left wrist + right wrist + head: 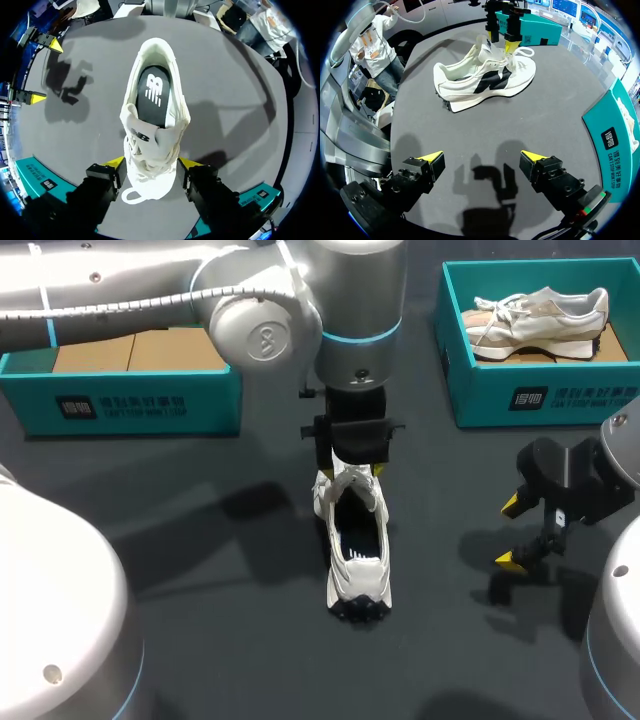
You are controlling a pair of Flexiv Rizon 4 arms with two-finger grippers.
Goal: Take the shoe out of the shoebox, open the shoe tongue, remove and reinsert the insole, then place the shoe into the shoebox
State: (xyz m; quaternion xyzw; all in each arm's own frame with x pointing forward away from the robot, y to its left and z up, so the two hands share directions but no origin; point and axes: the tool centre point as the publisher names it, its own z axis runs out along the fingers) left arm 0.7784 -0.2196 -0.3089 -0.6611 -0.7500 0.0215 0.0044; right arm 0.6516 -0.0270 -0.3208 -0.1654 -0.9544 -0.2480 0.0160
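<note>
One white shoe (357, 545) lies at the middle of the counter (200, 540), toe toward the far edge. The left end effector (152, 162) pinches its laced forefoot from both sides, probably to pin it while the tongue (145, 132) and dark insole (154, 97) are worked. The right end effector (482, 157) hangs spread near the right edge, free for that job. On the dark matte surface a left shoebox (130, 405) and a right shoebox (475, 390) stand at the far corners, the right one holding a second shoe (540, 315).
</note>
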